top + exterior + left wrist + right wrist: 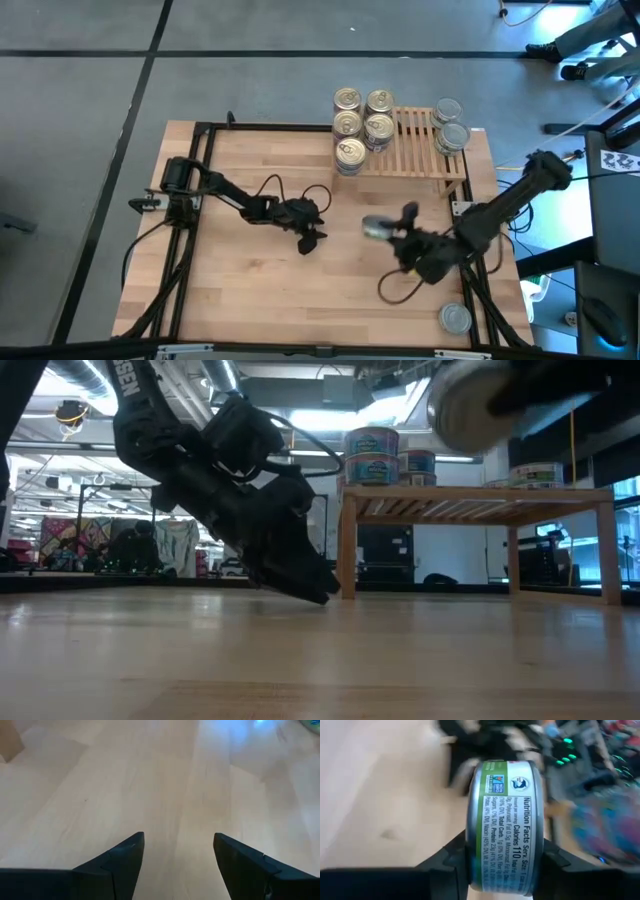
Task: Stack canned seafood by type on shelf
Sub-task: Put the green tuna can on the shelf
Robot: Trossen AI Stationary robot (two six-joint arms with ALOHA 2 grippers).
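My right gripper (pixel 502 857) is shut on a tin of canned seafood (pixel 505 825) with a green-and-white label. It is held above the table's middle right (pixel 378 228), high in the low view (pixel 470 405). The slatted wooden shelf (pixel 415 150) stands at the far edge. Several gold-topped tins (pixel 362 125) are grouped at its left end, stacked in the low view (pixel 372 455). Two silver-topped tins (pixel 450 125) are at its right end. My left gripper (pixel 179 845) is open and low over bare table near the middle (pixel 310 240). My right gripper pinches the tin between its two fingers (pixel 451 857), one on each flat end (pixel 470 835). The labelled side wall faces the wrist camera. The fingers slant downward from the table's right. The tin is lifted clear of the table.
One more silver-topped tin (pixel 456 318) stands on the table near the front right corner, beside the right arm. Cables loop over the table behind both grippers. Bare wood lies between the left gripper and the near edge.
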